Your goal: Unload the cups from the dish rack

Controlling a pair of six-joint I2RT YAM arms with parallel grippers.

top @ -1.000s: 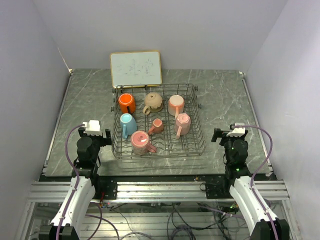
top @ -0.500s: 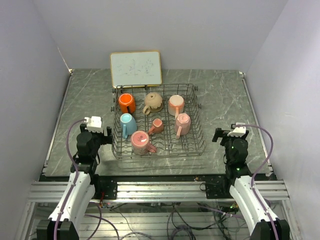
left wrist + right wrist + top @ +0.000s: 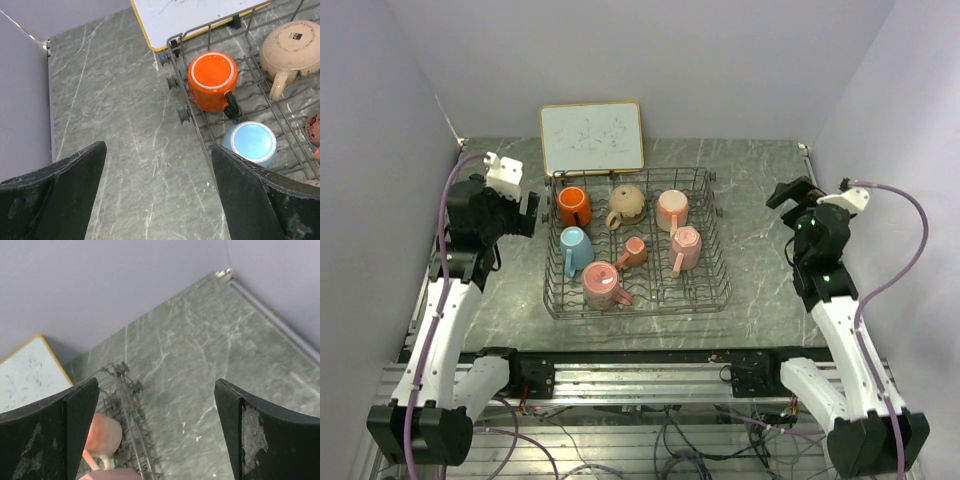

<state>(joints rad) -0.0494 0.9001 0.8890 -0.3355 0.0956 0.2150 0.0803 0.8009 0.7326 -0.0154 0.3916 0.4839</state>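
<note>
Big green marbled worktop (image 3: pixel 760 200), and sitting mid-way across it is the dish rack (image 3: pixel 660 302), a dark wire basket with all seven cups inside, none out yet. A whiteboard (image 3: pixel 592 137) leans just behind the rack's back left corner.

The arms flank the basket. The left tool (image 3: pixel 528 213) hangs outside the rack's left wall near the back, above bare worktop, and in its wrist view the left tool (image 3: pixel 157 200) has its fingers spread wide with nothing between them and nothing touched. The right tool (image 3: pixel 785 193) hangs off the rack's right side, clear of the wire. It too is spread wide and carries nothing, as the wrist view of the right tool (image 3: pixel 157 430) confirms.

Here's the relation that matters. The orange cup (image 3: pixel 211 80) sits just inside the back left corner, ahead and to the right of the left tool, apparently bottom-up, with its handle pointing at the light blue cup (image 3: pixel 249 142) just in front. The left arm is clearly nearer both.

On the other side, the pink cup (image 3: pixel 671 208) and the salmon cup (image 3: pixel 685 245) line the right column, the right arm's nearer pair. The tan cup (image 3: pixel 627 203), the front pink cup (image 3: pixel 602 282) and the small cup (image 3: pixel 634 250) sit between.

My call: a cup in the right column goes first, with the tool coming over the wall.
</note>
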